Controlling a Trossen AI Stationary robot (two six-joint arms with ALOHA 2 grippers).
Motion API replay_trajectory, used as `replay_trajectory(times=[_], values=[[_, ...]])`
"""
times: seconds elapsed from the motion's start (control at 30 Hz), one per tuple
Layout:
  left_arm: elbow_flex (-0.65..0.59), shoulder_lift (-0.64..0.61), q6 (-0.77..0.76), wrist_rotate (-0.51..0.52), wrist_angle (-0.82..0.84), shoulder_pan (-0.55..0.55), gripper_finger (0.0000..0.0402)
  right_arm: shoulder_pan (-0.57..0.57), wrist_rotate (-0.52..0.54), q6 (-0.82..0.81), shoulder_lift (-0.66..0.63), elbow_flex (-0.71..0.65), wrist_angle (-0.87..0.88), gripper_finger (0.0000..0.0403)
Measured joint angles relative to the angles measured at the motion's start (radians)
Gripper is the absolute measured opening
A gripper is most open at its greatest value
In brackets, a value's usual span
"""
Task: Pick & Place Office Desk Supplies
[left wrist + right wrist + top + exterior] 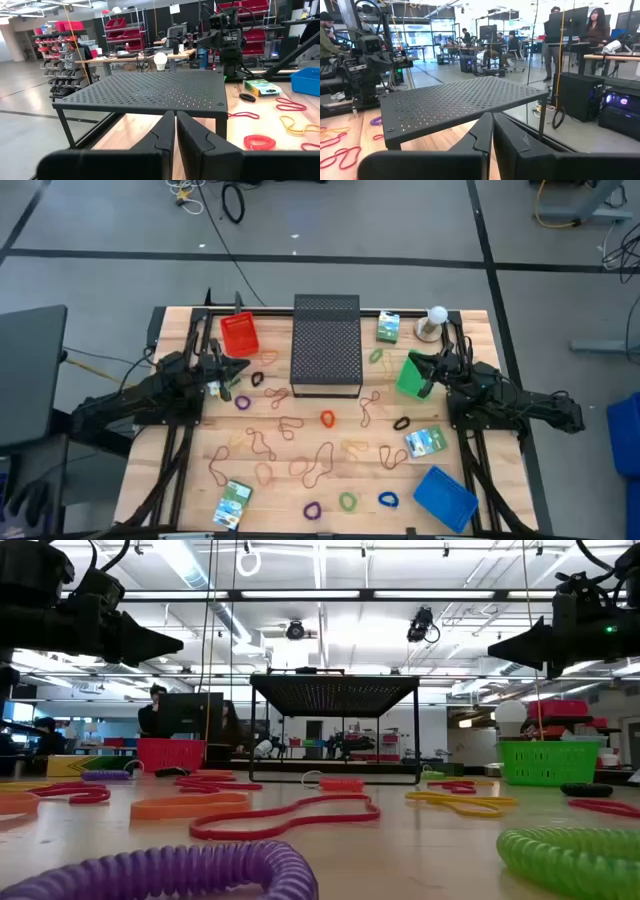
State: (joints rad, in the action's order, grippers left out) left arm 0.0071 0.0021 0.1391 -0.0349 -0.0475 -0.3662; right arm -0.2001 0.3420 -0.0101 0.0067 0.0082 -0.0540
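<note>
Many thin tan, orange and red rubber bands (318, 464) lie scattered on the wooden table (180, 480). Among them lie thick loops: purple (313, 510), green (347, 502), blue (388, 500) and black (402, 423). Green-white boxes lie flat at the near left (232, 503), mid right (425, 442) and far right (387, 327). My left gripper (240, 370) hovers shut above the table's left side and holds nothing; its fingers (175, 125) point at the black perforated box. My right gripper (418, 362) hovers shut at the right, beside the green basket, also pointing at that box (491, 125).
The big black perforated box (326, 345) stands on legs at the far middle. A red basket (239, 333) stands far left, a green basket (409, 377) mid right and a blue bin (445, 497) near right. A white ball on a stand (436, 317) stands far right. People show beyond the table.
</note>
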Motion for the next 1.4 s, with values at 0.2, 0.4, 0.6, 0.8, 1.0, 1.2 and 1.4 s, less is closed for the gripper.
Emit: replay_trajectory(times=[0.2, 0.4, 0.6, 0.8, 1.0, 1.2, 1.4], values=[[0.000, 0.000, 0.000, 0.000, 0.000, 0.000, 0.0026, 0.000, 0.000, 0.000, 0.000, 0.000, 0.000, 0.0023], [0.000, 0.000, 0.000, 0.000, 0.000, 0.000, 0.0026, 0.000, 0.000, 0.000, 0.000, 0.000, 0.000, 0.0023], [0.000, 0.000, 0.000, 0.000, 0.000, 0.000, 0.0026, 0.000, 0.000, 0.000, 0.000, 0.000, 0.000, 0.0023], [0.000, 0.000, 0.000, 0.000, 0.000, 0.000, 0.0026, 0.000, 0.000, 0.000, 0.000, 0.000, 0.000, 0.0023], [0.000, 0.000, 0.000, 0.000, 0.000, 0.000, 0.0026, 0.000, 0.000, 0.000, 0.000, 0.000, 0.000, 0.0023], [0.000, 0.000, 0.000, 0.000, 0.000, 0.000, 0.0026, 0.000, 0.000, 0.046, 0.000, 0.000, -0.034, 0.0023], [0.000, 0.000, 0.000, 0.000, 0.000, 0.000, 0.0026, 0.000, 0.020, 0.052, 0.000, 0.000, -0.045, 0.0023]])
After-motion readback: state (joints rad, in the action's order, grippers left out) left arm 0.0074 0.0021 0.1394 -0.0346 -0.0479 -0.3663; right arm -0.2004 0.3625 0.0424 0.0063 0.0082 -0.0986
